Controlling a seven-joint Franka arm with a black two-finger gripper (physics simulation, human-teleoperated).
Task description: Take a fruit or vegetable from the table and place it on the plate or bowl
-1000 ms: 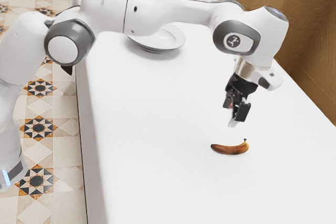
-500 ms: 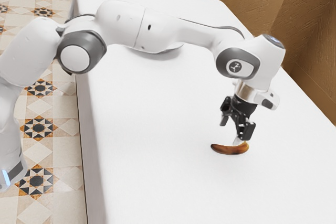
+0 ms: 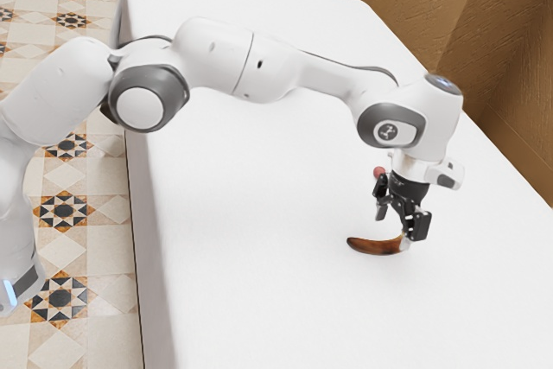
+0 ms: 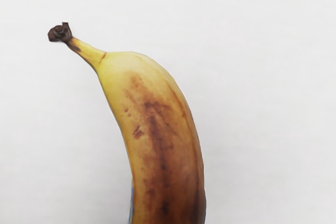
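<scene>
- The gripper (image 3: 400, 226) hangs low over the white table (image 3: 259, 213), wrist pointing straight down, its black fingers spread apart and holding nothing that I can make out
- The banana (image 3: 371, 246) lies flat on the table toward the near edge and the exterior view's right, well away from the arm's base
- Its long axis runs across the exterior view from left to right, with a gentle curve whose ends turn toward the far side
- The gripper is not over the middle of the fruit: it sits at the end on the exterior view's right, so most of the brown body reaches out from the fingers toward the exterior view's left
- One finger stands on the far side of that end and the other on the near side, in front of it, so they straddle the fruit across its width; whether either pad already touches the skin I cannot tell
- In the wrist view the banana (image 4: 157, 145) lies right beneath the hand, its dark stem tip (image 4: 60, 32) pointing away and the thick body passing under the camera
- My judgement: the closing direction is crosswise to the long axis, which suits a pinch, but a grip this near one end may let the heavier free part droop or swing when lifted
</scene>
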